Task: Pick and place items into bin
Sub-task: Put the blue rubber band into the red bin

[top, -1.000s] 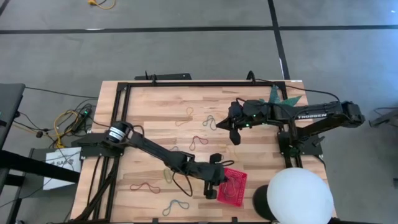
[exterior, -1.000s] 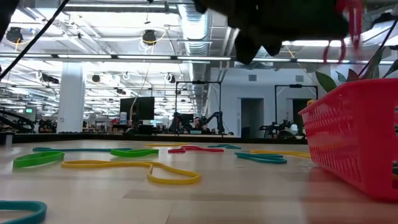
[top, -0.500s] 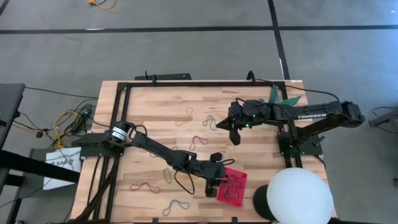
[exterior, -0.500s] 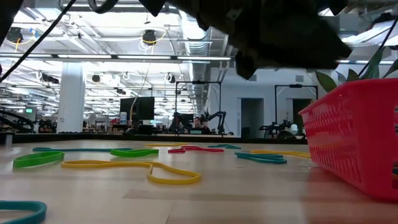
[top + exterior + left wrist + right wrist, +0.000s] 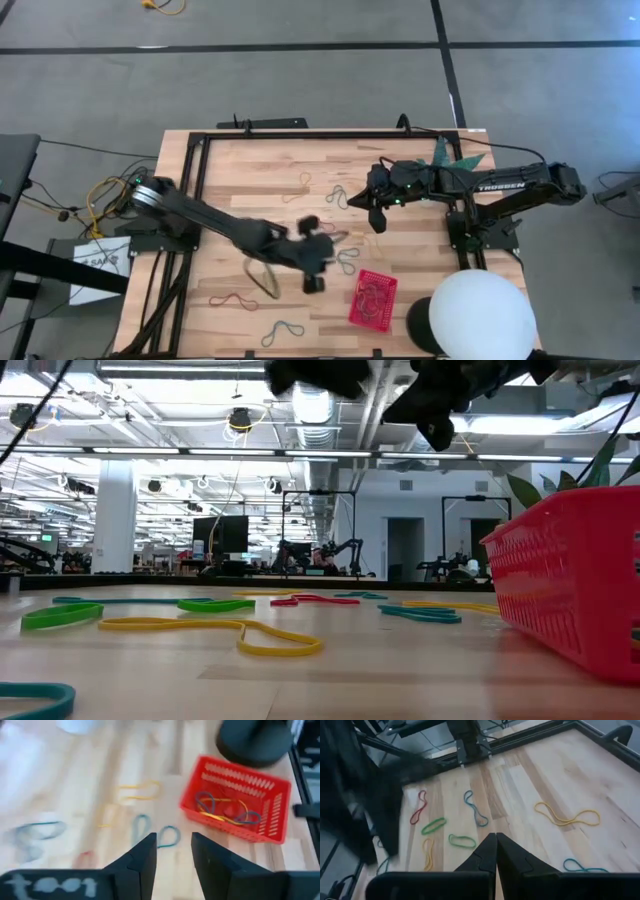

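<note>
Hovering above the middle of the bench (image 5: 240,160), the left gripper (image 5: 312,255) has its fingers spread and empty; judging by this, it is between picks. The red bin (image 5: 373,299) sits near the bench's front edge toward the right corner and already holds several rubber bands (image 5: 223,810). Loose teal rubber-band loops (image 5: 156,833) lie on the wood just beside the bin. The next move likely calls for lowering onto a band at the left of the bench. The right gripper (image 5: 376,211) waits nearer the bench's right edge, fingers pressed together.
</note>
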Motion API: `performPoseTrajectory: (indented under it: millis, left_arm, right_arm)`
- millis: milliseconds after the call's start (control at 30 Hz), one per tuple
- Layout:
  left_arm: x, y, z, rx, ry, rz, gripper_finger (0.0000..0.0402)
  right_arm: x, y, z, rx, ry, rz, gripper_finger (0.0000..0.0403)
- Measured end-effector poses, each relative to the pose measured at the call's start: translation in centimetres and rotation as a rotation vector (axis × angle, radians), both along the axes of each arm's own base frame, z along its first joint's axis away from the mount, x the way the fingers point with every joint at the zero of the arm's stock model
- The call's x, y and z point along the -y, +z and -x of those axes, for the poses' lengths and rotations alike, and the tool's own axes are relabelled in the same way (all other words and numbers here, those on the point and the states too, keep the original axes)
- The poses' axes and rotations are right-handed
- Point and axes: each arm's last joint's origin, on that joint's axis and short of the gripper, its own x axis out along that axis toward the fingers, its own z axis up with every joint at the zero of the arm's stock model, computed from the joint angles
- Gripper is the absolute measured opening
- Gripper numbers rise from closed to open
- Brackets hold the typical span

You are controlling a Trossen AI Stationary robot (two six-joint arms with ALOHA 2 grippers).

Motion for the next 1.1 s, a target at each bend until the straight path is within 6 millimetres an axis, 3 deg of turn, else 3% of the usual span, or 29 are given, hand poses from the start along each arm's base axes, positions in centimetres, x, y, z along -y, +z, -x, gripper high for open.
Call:
performPoseTrajectory:
  millis: [233,400,600,833,1100]
  left_arm:
    - [-3.3,7.7,7.9,0.067,0.246,-0.098,0.0112]
    - [-5.2,9.6,12.0,0.066,0.402,-0.148,0.0112]
    - [-5.5,9.4,12.5,0.044,0.454,-0.198,0.0111]
    - [-5.6,9.0,12.8,0.002,0.467,-0.231,0.0111]
    - [-6.0,8.7,13.5,-0.034,0.522,-0.268,0.0111]
  right_arm:
    - [0.0,0.0,-0.8,0.042,0.005,0.013,0.0001]
    - [0.0,-1.9,-2.0,-0.021,0.003,0.015,0.0001]
    - [1.8,-5.0,-5.1,-0.07,-0.082,0.147,0.0001]
    - [4.8,-9.0,-7.1,-0.373,-0.138,0.171,0.0001]
    - [6.8,-12.0,-8.7,-0.667,-0.242,0.287,0.0009]
